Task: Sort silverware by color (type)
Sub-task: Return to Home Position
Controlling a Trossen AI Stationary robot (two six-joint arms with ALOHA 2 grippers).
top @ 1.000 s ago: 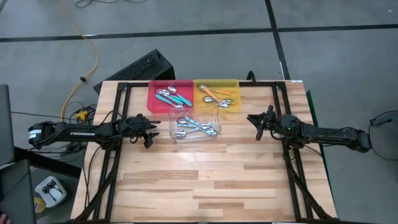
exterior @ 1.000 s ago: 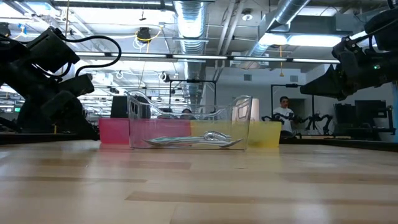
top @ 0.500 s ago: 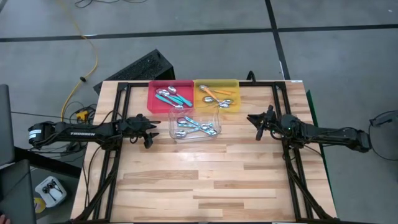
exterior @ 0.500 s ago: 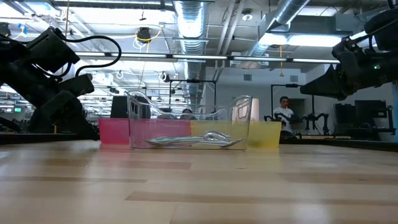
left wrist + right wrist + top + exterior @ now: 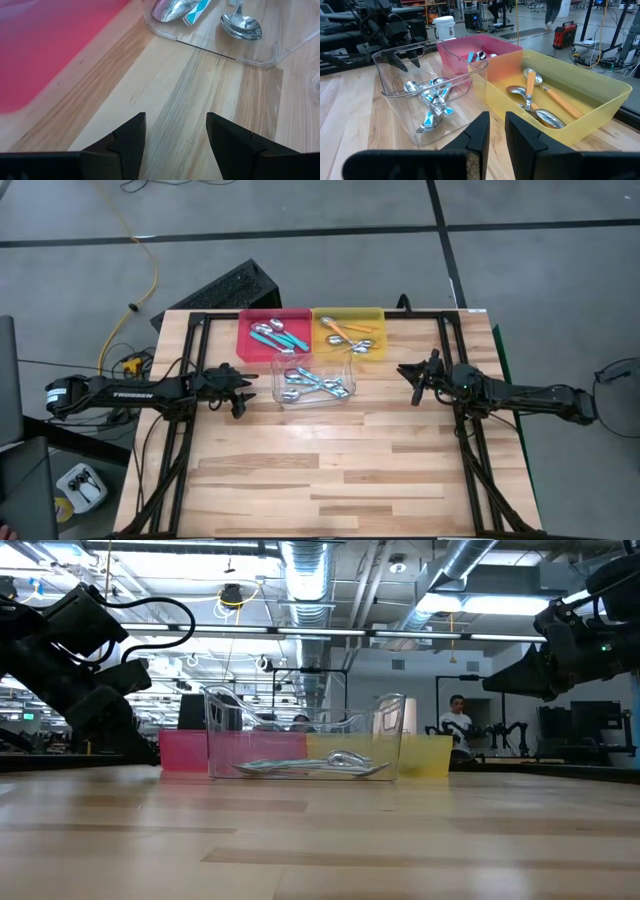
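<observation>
Teal-handled spoons [image 5: 279, 335] lie in the red tray [image 5: 246, 346]. Orange-handled spoons [image 5: 346, 331] lie in the yellow tray [image 5: 378, 313]. Pale blue-handled spoons [image 5: 314, 383] lie in the clear tray [image 5: 279, 363], nearer than the other two. My left gripper [image 5: 246, 388] hovers open and empty just left of the clear tray; its wrist view shows its gap [image 5: 175, 135] over bare wood by the tray's corner [image 5: 260, 62]. My right gripper [image 5: 406, 375] hangs to the right of the trays, empty, fingers close together [image 5: 497, 131], pointing at them.
The three trays stand together at the far middle of the wooden table [image 5: 340, 470]. Black frame rails [image 5: 478, 470] run along its left and right sides. A person [image 5: 457, 725] stands far off in the room behind.
</observation>
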